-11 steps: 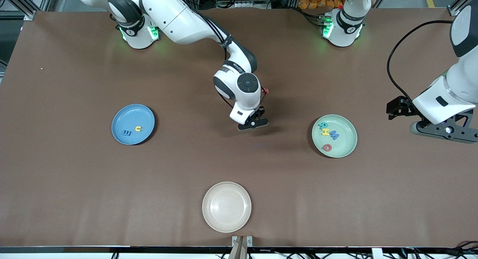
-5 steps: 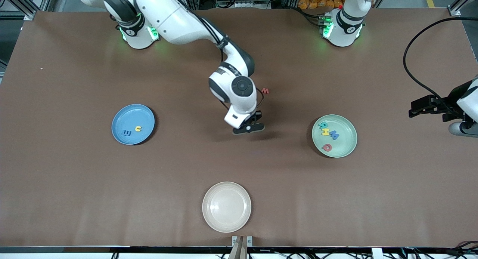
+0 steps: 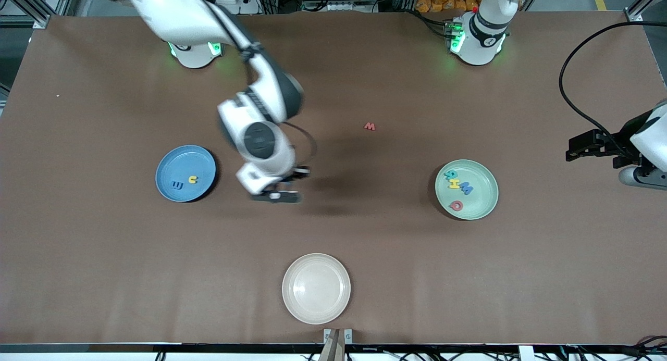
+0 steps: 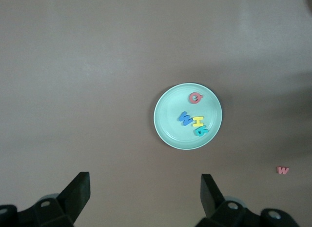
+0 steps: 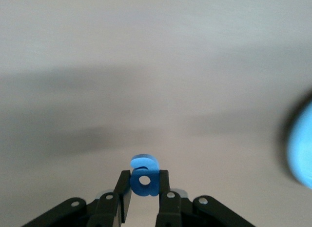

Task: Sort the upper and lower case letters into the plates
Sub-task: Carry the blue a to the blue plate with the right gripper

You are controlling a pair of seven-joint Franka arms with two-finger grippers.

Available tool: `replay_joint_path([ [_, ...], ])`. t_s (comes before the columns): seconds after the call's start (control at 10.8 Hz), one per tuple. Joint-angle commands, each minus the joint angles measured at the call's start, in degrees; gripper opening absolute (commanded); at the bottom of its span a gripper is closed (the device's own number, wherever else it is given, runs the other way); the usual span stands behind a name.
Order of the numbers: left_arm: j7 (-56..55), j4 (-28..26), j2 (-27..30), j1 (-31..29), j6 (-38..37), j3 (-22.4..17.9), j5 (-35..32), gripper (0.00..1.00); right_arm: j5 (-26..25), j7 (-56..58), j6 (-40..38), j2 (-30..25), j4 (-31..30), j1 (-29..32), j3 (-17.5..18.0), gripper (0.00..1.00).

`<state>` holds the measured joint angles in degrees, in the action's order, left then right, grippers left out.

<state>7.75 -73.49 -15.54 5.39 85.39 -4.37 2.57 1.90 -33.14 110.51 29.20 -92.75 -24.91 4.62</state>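
Right wrist view gives us the clearest read: the right gripper [image 5: 145, 197] has its jaws pinched on a small blue letter [image 5: 144, 178], a lower case "a" by its look, standing up between the fingers. At the right edge of that frame a blue blur shows, which we take to be the blue plate [image 5: 301, 149].

Seen from the front, the right gripper [image 3: 276, 196] hangs over bare desk [image 3: 104, 257] in the middle left of the frame, and the blue plate [image 3: 185, 173] lies just beside it toward the left edge, at about the same height in the frame. We judge that sideways gap to be the thing the coming move turns on: the letter has to travel toward the right arm's end of the desk until it is over the plate, where a yellow letter [image 3: 193, 179] and a blue one [image 3: 177, 185] already lie. The right arm is plainly the nearer one.

One red letter [image 3: 369, 126] remains on the desk, upper middle of the frame. The mint green plate [image 3: 466, 189] holds four letters.

The left gripper [image 4: 145, 197] waits at the right edge of the front view, jaws spread wide and empty.
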Motion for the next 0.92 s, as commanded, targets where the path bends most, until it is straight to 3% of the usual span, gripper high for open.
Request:
replay_joint_path([
  [0.0,1.21,-1.13,1.39,0.76,-0.58,-0.64,-0.03,1.00,1.79,9.28,-0.99,-9.92,-14.26,9.75,1.00,0.00],
  [0.28,1.13,-1.12,1.30,0.94,-0.58,-0.46,0.50,1.00,1.61,21.77,-1.26,-12.68,-22.72,18.21,-0.74,0.00],
  [0.55,1.22,-1.04,1.74,0.50,-0.58,-0.38,0.06,1.00,1.53,28.38,0.22,-11.45,-26.33,19.89,-4.70,0.00],
  [0.65,1.47,-1.30,1.83,0.76,-0.84,-0.46,-0.11,1.00,1.52,29.79,1.10,-11.10,-26.60,19.90,-5.58,0.17],
  [0.74,2.87,-2.69,2.26,-0.02,-2.67,-0.03,-0.20,1.00,1.52,30.58,1.11,-11.09,-26.43,19.90,-5.68,0.28],
  [0.83,2.97,-4.88,3.66,0.32,-2.77,0.06,-0.29,1.00,1.35,30.68,1.20,-11.27,-25.99,19.81,-5.68,0.58],
])
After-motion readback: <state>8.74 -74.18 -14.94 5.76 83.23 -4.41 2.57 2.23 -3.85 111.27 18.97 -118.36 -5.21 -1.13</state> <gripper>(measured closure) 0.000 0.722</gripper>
